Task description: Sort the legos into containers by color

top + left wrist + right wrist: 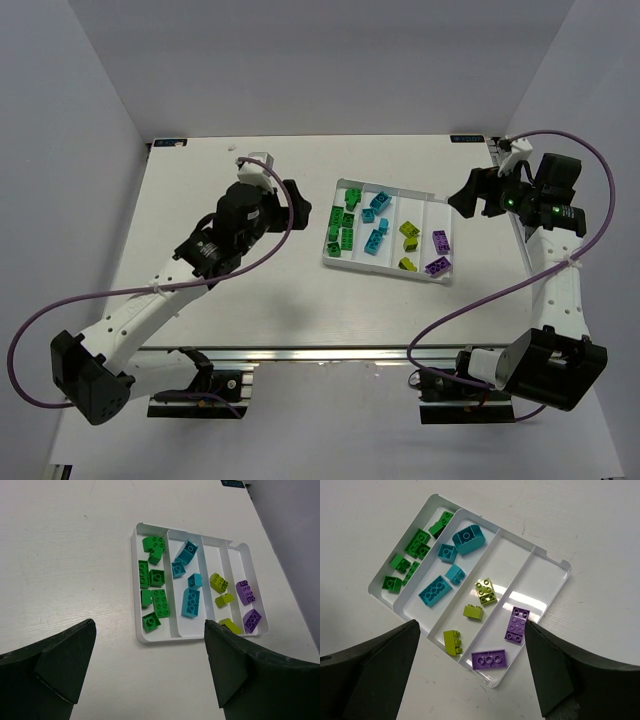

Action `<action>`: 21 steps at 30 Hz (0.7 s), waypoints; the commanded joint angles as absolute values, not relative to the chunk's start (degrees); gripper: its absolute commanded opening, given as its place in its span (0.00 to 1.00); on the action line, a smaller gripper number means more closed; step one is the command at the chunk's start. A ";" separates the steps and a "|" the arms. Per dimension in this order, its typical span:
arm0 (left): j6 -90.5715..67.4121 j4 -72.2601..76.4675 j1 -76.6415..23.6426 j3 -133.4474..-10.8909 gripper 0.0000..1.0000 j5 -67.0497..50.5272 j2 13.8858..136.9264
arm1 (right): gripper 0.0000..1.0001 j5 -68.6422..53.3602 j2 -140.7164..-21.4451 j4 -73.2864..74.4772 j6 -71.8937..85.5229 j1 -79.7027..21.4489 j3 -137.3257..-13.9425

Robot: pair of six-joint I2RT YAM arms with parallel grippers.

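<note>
The white tray (428,199) lies right of the table's centre, and all the legos in view lie in its four compartments. From left to right these hold dark green bricks (343,222), cyan bricks (375,228), lime bricks (409,230) and purple bricks (439,253). My left gripper (295,198) is open and empty above the table, just left of the tray. My right gripper (472,195) is open and empty, just right of the tray's far corner. The left wrist view shows the tray (135,585) beyond the open gripper (150,672). The right wrist view shows the tray (542,577) beyond the open gripper (470,672).
White walls enclose the table on three sides. An aluminium rail (320,353) runs along the near edge between the arm bases. A purple cable (470,300) loops from the right arm over the table's right side. A dark tag (232,483) sits at the far edge.
</note>
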State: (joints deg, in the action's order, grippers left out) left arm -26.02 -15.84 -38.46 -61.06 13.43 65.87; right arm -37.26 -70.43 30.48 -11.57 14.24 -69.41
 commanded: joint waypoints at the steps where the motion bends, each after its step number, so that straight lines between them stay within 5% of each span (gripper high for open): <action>1: -26.72 -17.05 -38.23 -60.03 0.98 14.50 63.02 | 0.89 -38.14 -69.26 30.59 -11.95 14.50 -69.08; 21: -28.30 -17.23 -38.14 -57.57 0.98 15.73 60.21 | 0.89 -34.19 -69.79 29.97 -12.92 14.50 -67.94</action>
State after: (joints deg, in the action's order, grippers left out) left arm -28.08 -17.26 -38.41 -57.78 14.66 62.08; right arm -35.05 -70.22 30.46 -12.19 14.24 -67.64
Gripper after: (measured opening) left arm 0.980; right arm 0.895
